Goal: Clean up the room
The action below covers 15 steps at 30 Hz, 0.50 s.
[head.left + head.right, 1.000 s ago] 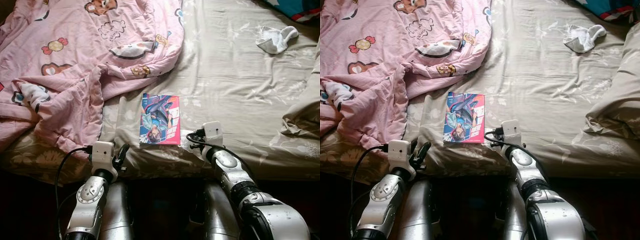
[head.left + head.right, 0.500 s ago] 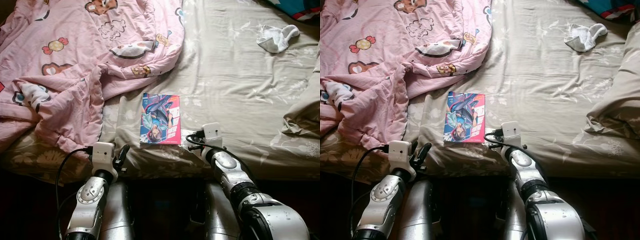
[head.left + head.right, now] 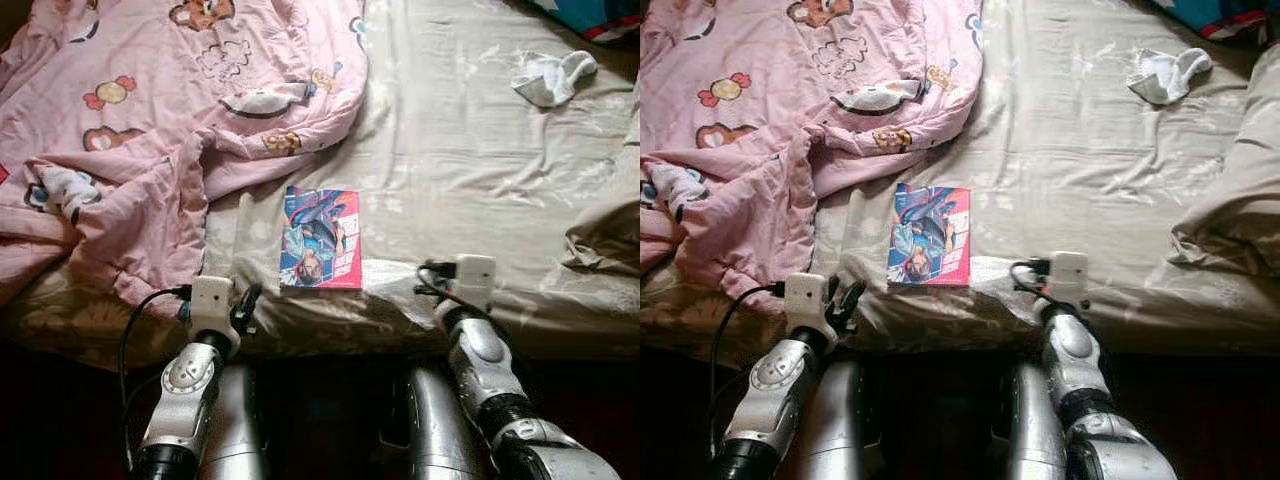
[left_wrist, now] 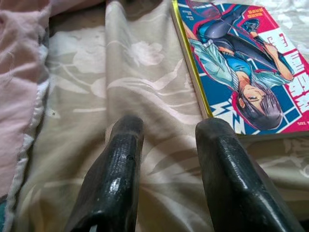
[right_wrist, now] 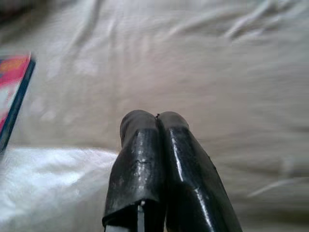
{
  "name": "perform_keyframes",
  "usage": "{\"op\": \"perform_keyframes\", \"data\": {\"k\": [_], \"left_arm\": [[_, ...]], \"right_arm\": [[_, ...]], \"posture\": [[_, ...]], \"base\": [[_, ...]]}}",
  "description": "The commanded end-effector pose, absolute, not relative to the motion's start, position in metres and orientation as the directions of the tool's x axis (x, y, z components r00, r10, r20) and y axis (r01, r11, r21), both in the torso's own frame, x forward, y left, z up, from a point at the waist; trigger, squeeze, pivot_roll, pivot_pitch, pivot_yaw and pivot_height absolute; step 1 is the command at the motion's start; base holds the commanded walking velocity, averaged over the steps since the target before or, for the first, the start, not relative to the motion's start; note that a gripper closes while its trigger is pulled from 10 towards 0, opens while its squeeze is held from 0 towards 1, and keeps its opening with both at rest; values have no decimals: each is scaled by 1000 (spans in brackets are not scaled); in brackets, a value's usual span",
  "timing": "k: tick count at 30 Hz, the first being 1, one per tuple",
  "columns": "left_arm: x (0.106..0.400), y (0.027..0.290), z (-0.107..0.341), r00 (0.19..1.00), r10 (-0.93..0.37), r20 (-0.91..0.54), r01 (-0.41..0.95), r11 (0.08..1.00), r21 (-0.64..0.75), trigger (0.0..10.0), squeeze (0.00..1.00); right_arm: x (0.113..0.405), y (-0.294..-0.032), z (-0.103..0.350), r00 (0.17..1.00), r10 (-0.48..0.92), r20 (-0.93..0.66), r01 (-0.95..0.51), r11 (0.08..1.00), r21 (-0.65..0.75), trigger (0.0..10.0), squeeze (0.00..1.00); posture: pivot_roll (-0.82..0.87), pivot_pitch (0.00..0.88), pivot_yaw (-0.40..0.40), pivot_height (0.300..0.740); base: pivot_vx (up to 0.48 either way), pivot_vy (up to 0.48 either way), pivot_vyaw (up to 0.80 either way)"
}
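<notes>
Bed with a beige floral-print sheet (image 3: 470,160) fills what's ahead of me; I'm standing at its near edge.

Landmark: the colourful glossy paperback comic (image 3: 321,237), lying flat on the sheet close to the near edge.

Nearest: my left gripper (image 4: 166,130) sits at the bed edge just left of the comic, nearer to me than it. Fingers (image 4: 118,159) are spread with a clear gap, nothing between them, tips resting on or just above the sheet; the comic's near corner is just beyond the right-hand finger. My right gripper (image 5: 155,121) is at the bed edge right of the comic, apart from it, fingers pressed together with nothing held. The comic's edge shows off to one side in the right wrist view.

Beyond the comic, to its left: the crumpled pink cartoon-print quilt (image 3: 150,110), bunched up and covering that whole side of the bed, its hem spilling toward the edge.

Far right of the comic, well apart: a small white crumpled cloth (image 3: 552,78), possibly a sock. A beige pillow or sheet fold (image 3: 605,230) sits right of the comic, near the frame edge.

Progress, my read: barely started. Comic, cloth and quilt are all unsorted. Comic looks like the first pick, left side closest.
</notes>
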State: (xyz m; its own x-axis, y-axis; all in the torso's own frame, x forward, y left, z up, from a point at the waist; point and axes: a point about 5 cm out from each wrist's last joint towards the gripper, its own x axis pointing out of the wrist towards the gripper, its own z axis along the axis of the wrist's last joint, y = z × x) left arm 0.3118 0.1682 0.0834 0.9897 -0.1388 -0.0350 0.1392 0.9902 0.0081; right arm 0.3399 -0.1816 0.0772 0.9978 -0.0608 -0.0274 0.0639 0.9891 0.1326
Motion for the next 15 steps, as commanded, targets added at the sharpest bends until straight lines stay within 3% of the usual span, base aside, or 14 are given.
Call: {"op": "perform_keyframes", "data": {"k": [1,4,9,10,11,12,15], "left_arm": [[306,171,70,989,-125,-79,126,992,4,10000,0],[306,171,68,990,-120,-75,121,993,1,10000,0],[305,171,65,991,-112,-76,112,994,-2,10000,0],[305,171,65,991,-110,-75,110,994,-3,10000,0],[305,171,64,991,-108,-75,108,994,-3,10000,0],[304,172,62,991,-105,-78,106,994,-3,10000,0],[302,172,59,991,-103,-81,103,995,-3,10000,0]], "right_arm": [[334,-185,77,996,-92,6,90,984,156,0,0],[324,-177,87,991,-73,116,51,982,182,0,0],[314,-168,90,988,-27,150,-1,984,179,0,0],[310,-165,89,989,-11,147,-16,984,178,3961,0],[308,-163,88,990,1,142,-25,985,173,5961,0],[306,-163,79,995,5,101,-21,987,158,10000,0],[302,-165,66,999,-5,36,-1,987,158,10000,0]], "posture": [[66,280,-22,585],[50,259,-33,585],[39,237,-45,585],[37,235,-46,585],[32,230,-49,585],[29,224,-51,585],[34,218,-51,585]], "base": [[0,0,0],[0,0,0],[0,0,0],[0,0,0],[0,0,0],[0,0,0],[0,0,0]]}}
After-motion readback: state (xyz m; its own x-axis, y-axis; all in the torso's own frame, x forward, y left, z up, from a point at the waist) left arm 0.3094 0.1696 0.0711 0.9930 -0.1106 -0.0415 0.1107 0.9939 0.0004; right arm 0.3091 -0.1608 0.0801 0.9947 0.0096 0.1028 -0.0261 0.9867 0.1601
